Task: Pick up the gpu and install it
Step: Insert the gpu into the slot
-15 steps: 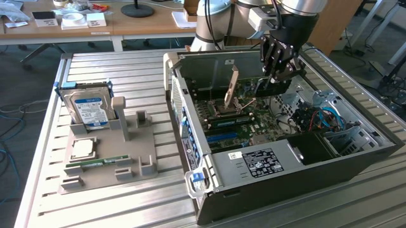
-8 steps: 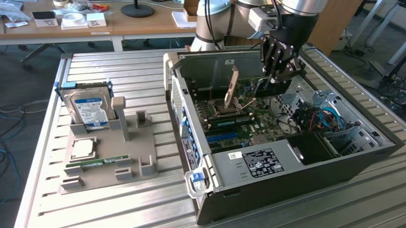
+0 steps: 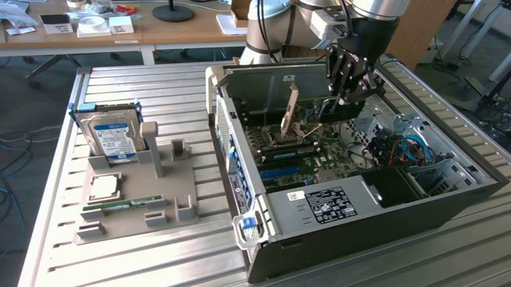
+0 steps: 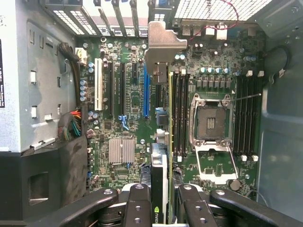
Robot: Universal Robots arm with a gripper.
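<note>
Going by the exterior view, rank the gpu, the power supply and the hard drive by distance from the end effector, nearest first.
1. gpu: gripped in the end effector, above the open case.
2. power supply: inside the case, white label up.
3. hard drive: standing in the tray, outside the case on the exterior view's left.

- Nvidia: the green eye logo (image 4: 156, 213), with the brand's first letters beside it, stands on the black edge of the gpu (image 4: 158, 177), which is clamped in the tool (image 4: 163, 191).
- Drive (image 3: 119, 122): blue-and-white label (image 3: 112, 140), print too small to read.
- Power supply (image 3: 363, 224): white-and-black sticker (image 3: 326, 203) with lines of print, none legible.
- Grey case wall (image 4: 28, 71): sliver of a sticker (image 4: 1, 80), letters cut off and unreadable.
</note>
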